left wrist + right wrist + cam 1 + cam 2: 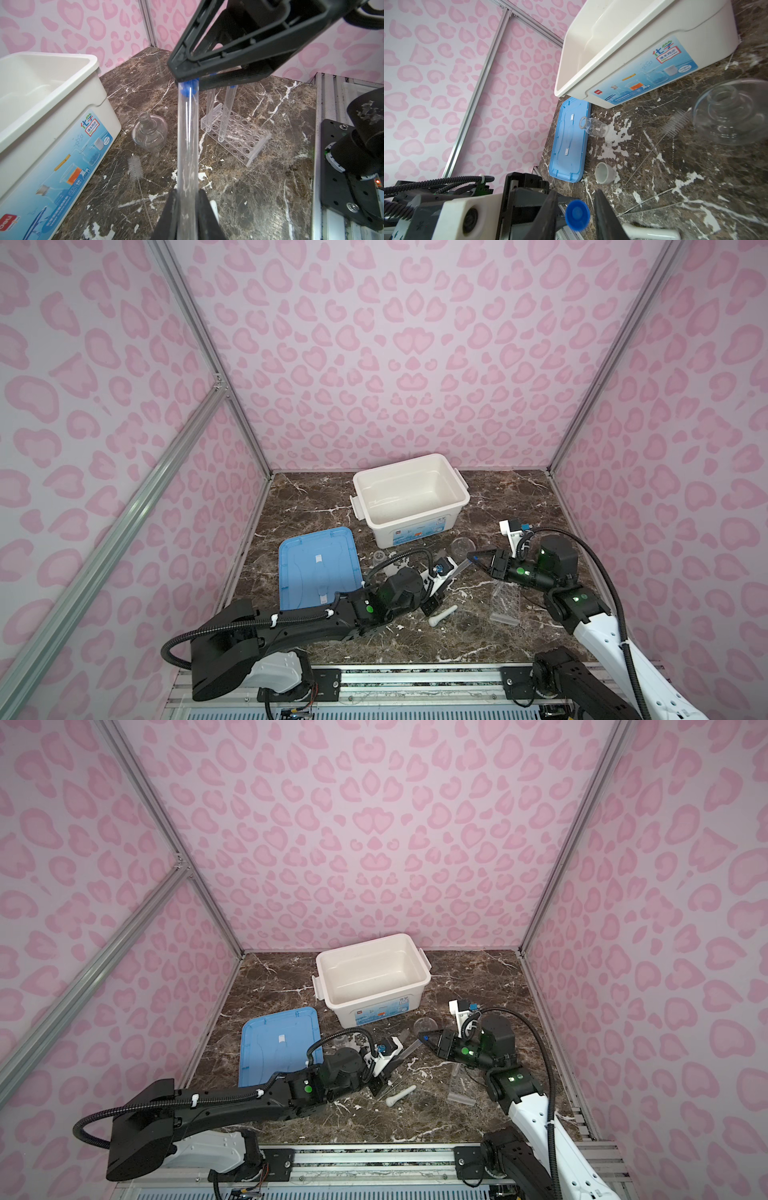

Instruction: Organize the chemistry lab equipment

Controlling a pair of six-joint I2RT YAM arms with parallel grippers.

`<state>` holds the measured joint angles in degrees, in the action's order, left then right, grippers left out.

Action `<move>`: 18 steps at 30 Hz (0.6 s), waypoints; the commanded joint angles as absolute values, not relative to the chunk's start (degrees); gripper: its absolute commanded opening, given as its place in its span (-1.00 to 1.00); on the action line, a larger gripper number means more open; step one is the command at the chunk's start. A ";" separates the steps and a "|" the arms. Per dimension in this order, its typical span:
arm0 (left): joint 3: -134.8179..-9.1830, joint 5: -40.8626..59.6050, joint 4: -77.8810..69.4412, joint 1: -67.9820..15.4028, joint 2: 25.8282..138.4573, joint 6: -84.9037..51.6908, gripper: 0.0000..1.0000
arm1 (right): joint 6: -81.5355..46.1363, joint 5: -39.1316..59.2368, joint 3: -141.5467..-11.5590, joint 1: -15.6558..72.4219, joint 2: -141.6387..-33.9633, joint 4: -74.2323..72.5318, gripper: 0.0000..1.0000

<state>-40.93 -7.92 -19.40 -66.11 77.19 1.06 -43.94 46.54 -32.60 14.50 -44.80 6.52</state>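
A clear blue-capped test tube (187,145) hangs slanted over the marble, and my left gripper (187,191) is shut on its lower end. My right gripper (575,192) is open, one jaw on each side of the tube's blue cap (577,215) with a gap on both sides. In a top view the two grippers meet at the tube (460,570). Two more tubes (225,116) stand in the clear rack (249,145). The white mortar bowl (605,173), the pestle (444,616) and a round glass flask (149,135) sit on the table.
The open white bin (415,531) stands at the back and its blue lid (318,568) lies flat at the left. A small glass beaker (593,126) stands upright beside the lid. A wire tube brush (135,166) lies near the bin.
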 commanded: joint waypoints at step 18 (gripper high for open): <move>-42.25 -7.65 -21.03 -66.09 79.09 1.82 -0.73 | -43.15 48.42 -32.26 14.50 -45.00 6.80 -0.58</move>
